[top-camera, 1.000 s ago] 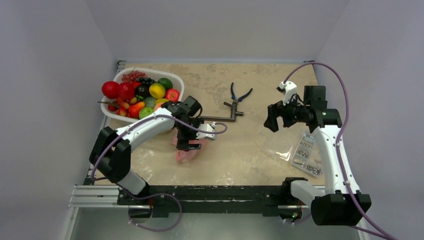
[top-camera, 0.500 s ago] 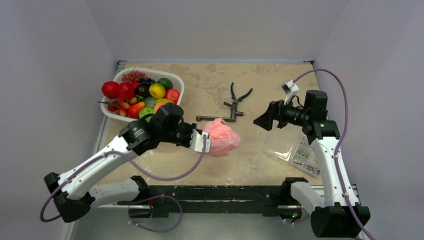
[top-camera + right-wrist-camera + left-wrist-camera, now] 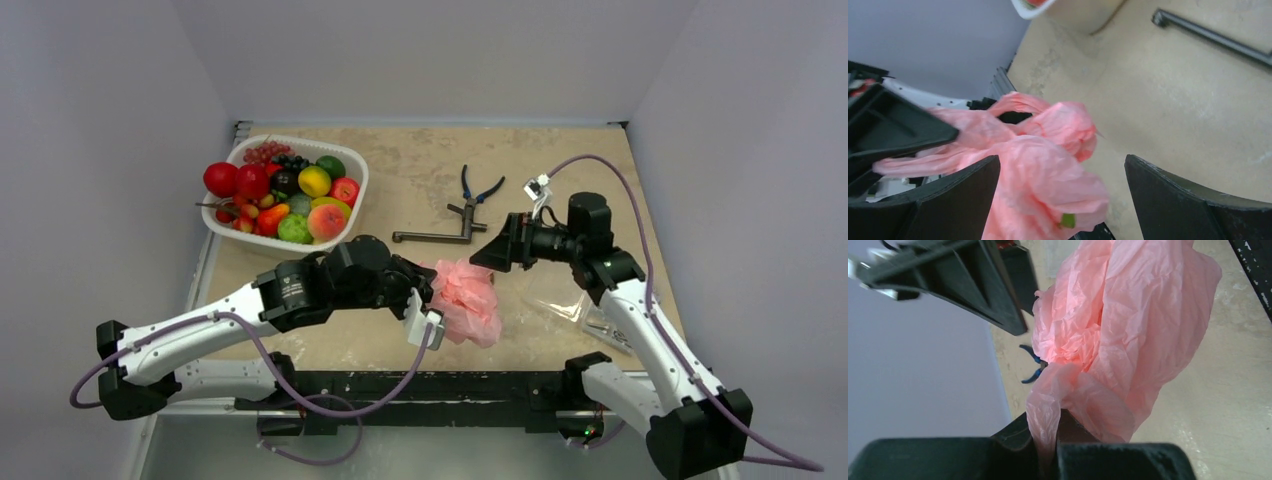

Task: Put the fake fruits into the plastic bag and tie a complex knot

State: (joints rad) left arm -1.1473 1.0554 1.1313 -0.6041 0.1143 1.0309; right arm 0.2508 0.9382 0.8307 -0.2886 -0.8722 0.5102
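Bag (image 3: 468, 300) hangs above the worktop (image 3: 420, 170), pinched in the left claw (image 3: 1048, 452), likely to present its mouth. Right claw (image 3: 490, 252), jaws apart, hovers beside the bag. Fruits (image 3: 285, 195) sit beyond it, unbagged.

On my feed both arms match: the left arm (image 3: 190, 330) and right arm (image 3: 650, 335) have glossy white links between chunky black joint housings (image 3: 350, 275), one with small white print I can't read. A purple cable (image 3: 350, 413) loops loosely along each. The fingers (image 3: 1193, 200) are matte black wedges, a bit scuffed along the edges.
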